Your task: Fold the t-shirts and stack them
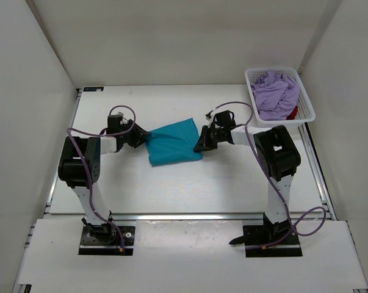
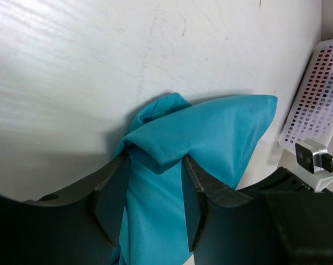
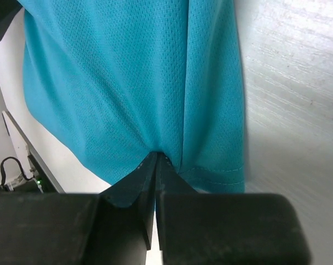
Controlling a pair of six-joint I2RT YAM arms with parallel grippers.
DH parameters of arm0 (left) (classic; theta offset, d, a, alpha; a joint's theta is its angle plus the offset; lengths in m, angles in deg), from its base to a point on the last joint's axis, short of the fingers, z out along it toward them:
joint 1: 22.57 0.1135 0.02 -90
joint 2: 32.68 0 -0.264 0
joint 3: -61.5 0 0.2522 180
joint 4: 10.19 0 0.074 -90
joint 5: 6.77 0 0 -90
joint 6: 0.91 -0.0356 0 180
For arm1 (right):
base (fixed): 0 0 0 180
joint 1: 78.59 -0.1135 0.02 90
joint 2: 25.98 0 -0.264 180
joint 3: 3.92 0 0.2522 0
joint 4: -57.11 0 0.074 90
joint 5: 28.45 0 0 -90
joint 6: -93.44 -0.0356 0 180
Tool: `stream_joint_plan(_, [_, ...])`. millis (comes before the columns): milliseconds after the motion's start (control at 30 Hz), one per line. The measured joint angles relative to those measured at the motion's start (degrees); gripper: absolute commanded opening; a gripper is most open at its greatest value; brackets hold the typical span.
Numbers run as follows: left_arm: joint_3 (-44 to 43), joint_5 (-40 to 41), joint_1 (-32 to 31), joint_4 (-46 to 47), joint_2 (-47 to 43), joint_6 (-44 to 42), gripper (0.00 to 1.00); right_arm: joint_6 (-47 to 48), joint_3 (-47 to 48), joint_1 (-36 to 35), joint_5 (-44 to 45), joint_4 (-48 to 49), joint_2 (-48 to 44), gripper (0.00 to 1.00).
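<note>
The teal t-shirt [image 1: 171, 142] lies partly folded in the middle of the table, stretched between both grippers. My left gripper [image 1: 142, 137] is at its left edge; in the left wrist view its jaws stand apart [image 2: 155, 157] with bunched teal cloth [image 2: 210, 132] between and over the fingertips. My right gripper [image 1: 200, 145] is at the shirt's right edge. In the right wrist view it is shut [image 3: 157, 156] on the hem of the teal cloth [image 3: 127, 83]. The lavender t-shirt [image 1: 274, 94] fills the basket, and a bit of the red t-shirt [image 1: 293, 112] shows beneath it.
A white mesh basket [image 1: 309, 116] stands at the back right corner of the table, and its wall [image 2: 321, 94] also shows in the left wrist view. White walls enclose the table on the left, the back and the right.
</note>
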Motion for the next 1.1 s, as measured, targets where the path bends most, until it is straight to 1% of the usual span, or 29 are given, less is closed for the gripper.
stream_joint_plan(100, [2.4, -0.2, 0.0, 0.6, -1.5, 0.2, 0.54, 0.2, 0.7, -0.1, 0.0, -1.2, -0.2, 0.1])
stream_joint_plan(200, [5.5, 0.5, -0.2, -0.1, -6.3, -0.1, 0.56, -0.4, 1.7, 0.1, -0.4, -2.1, -1.2, 0.17])
stream_joint_plan(300, [7.4, 2.8, -0.8, -0.6, -13.0, -1.0, 0.55, -1.1, 3.1, 0.7, -1.6, -2.2, -2.2, 0.08])
stream_joint_plan(333, [7.5, 3.7, -1.1, -0.8, -14.8, -1.4, 0.54, -1.1, 4.2, 0.8, -1.9, -2.5, -2.1, 0.03])
stream_joint_plan(367, [7.5, 4.8, -1.6, -0.8, -16.6, -2.0, 0.54, -1.1, 5.6, 0.8, -2.2, -2.8, -1.9, 0.0])
stream_joint_plan(433, [7.5, 6.6, -3.4, -0.8, -18.7, -3.0, 0.55, -1.0, 9.2, 1.0, -3.0, -3.5, -0.7, 0.0])
stream_joint_plan(500, [7.2, 7.1, -6.5, -0.7, -18.5, -3.5, 0.53, -1.0, 14.6, 1.0, -3.5, -3.3, 2.2, 0.0])
stream_joint_plan(667, [8.2, 6.4, -13.4, -0.4, -12.9, -3.7, 0.49, -1.0, 27.3, 1.1, -3.6, -4.5, 12.2, 0.0])
stream_joint_plan(733, [12.0, 6.0, -13.7, 0.4, -12.2, -3.3, 0.49, -0.6, 31.0, 1.1, -3.0, -6.3, 15.9, 0.0])
stream_joint_plan(800, [15.8, 4.9, -12.9, 1.9, -12.6, -2.2, 0.5, -0.2, 32.3, 1.2, -2.3, -8.0, 18.4, 0.0])
stream_joint_plan(1000, [18.0, 4.9, -12.0, 1.6, -17.0, -1.9, 0.5, 0.5, 34.1, 1.5, -2.0, -12.0, 19.8, 0.0])
stream_joint_plan(1033, [17.9, 4.9, -12.2, 1.1, -17.9, -2.0, 0.48, 0.7, 34.9, 1.5, -1.7, -13.1, 19.8, 0.0])
stream_joint_plan(1067, [17.9, 5.1, -12.4, 0.3, -19.2, -2.3, 0.39, 1.1, 35.8, 1.5, -1.4, -14.1, 19.8, 0.0])
stream_joint_plan(1100, [17.8, 5.3, -12.5, -0.3, -20.7, -2.5, 0.34, 1.6, 36.5, 1.4, -1.2, -14.6, 19.6, 0.01])
